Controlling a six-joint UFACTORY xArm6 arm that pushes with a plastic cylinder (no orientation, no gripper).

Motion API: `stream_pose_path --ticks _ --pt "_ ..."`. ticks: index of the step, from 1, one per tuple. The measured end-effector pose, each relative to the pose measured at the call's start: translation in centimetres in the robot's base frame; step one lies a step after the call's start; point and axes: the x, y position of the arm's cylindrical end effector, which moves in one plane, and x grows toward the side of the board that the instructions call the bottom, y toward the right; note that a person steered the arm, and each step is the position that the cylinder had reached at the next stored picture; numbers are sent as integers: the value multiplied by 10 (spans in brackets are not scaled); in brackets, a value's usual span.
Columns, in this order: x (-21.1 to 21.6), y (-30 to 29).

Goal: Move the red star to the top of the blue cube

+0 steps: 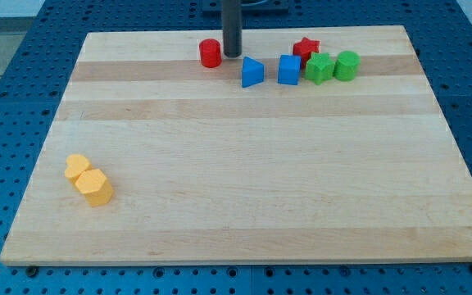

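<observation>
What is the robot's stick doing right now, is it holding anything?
My tip: holds nothing, since it is only a rod; it sits just right of the red cylinder, left of the red star and blue cube.

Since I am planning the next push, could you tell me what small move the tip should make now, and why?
Probably carry my tip toward the view's right, passing above the blocks, to the red star's right side. The tip now stands beside the red cylinder, left of the blue cube; the star sits at the cube's upper right, so it needs a leftward push.
</observation>
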Motion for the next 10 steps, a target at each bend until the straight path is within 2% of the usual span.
stream_pose_path --ticks 1,3,4,5,7,10 --pt "3 -4" --pt "-31 117" --pt "-27 192" --pt "-16 239" --pt "-11 215" --pt "-3 142"
